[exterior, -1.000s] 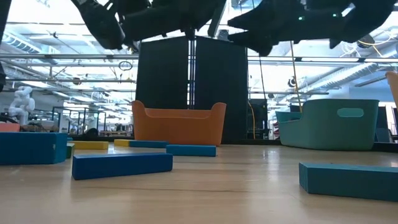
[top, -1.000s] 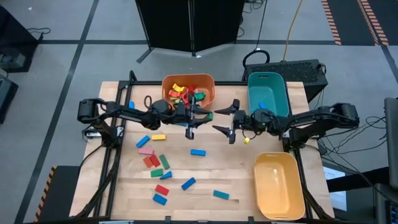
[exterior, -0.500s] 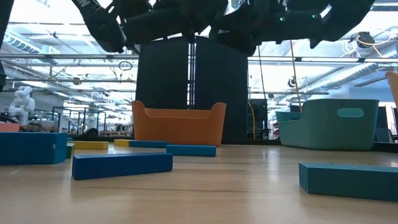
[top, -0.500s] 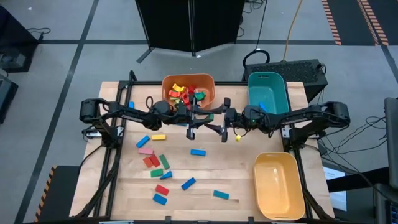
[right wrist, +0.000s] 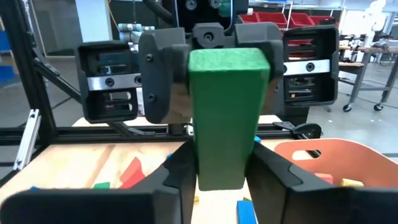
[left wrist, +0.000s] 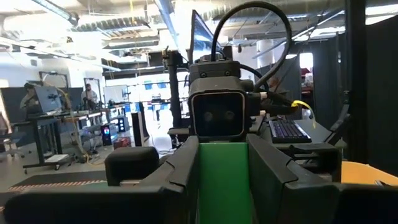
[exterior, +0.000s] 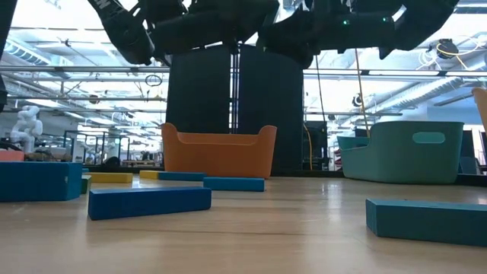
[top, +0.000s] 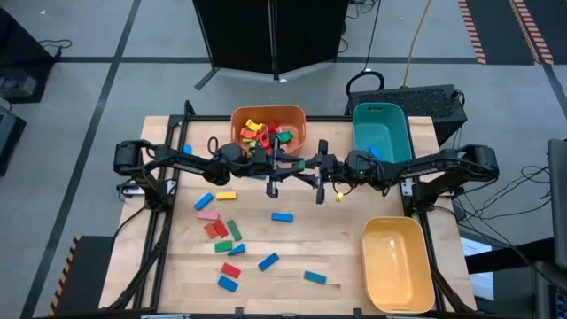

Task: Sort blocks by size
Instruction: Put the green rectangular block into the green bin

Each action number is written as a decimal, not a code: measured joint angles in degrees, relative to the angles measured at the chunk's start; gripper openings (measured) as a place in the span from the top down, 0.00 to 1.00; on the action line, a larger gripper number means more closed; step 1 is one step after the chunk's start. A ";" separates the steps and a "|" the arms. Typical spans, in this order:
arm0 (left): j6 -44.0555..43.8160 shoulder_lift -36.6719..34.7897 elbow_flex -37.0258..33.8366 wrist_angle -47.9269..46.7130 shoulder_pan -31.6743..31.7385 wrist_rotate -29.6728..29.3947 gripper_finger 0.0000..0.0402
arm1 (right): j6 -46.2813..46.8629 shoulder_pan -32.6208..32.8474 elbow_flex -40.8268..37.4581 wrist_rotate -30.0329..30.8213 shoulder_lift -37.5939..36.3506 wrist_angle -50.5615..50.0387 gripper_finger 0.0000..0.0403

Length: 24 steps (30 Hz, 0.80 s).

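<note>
Arms overhead hold both pincers around the green block (right wrist: 225, 118).

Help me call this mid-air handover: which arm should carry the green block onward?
Probably right. The green block sits between both grippers, left gripper and right gripper, and the right arm is nearer the teal bin and yellow bin.
</note>
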 joint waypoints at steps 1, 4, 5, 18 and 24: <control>-0.12 0.00 0.00 -0.06 0.00 -0.64 0.76 | -0.09 0.00 0.00 0.08 0.00 -0.06 0.76; -1.09 -0.02 0.00 -0.55 -0.11 -2.95 0.72 | -0.07 -0.07 -0.02 0.44 0.00 -0.25 0.77; -1.33 -0.02 0.00 -0.75 -0.11 -3.20 0.70 | -0.07 -0.09 -0.04 0.66 0.00 -0.37 0.77; -1.29 -6.48 0.07 -11.61 1.53 -3.83 0.35 | 2.15 -3.09 -0.09 1.35 -0.35 -5.08 0.75; -0.22 -11.63 0.04 -24.76 2.14 -3.14 0.34 | 3.75 -5.56 -0.09 1.14 -0.37 -9.90 0.75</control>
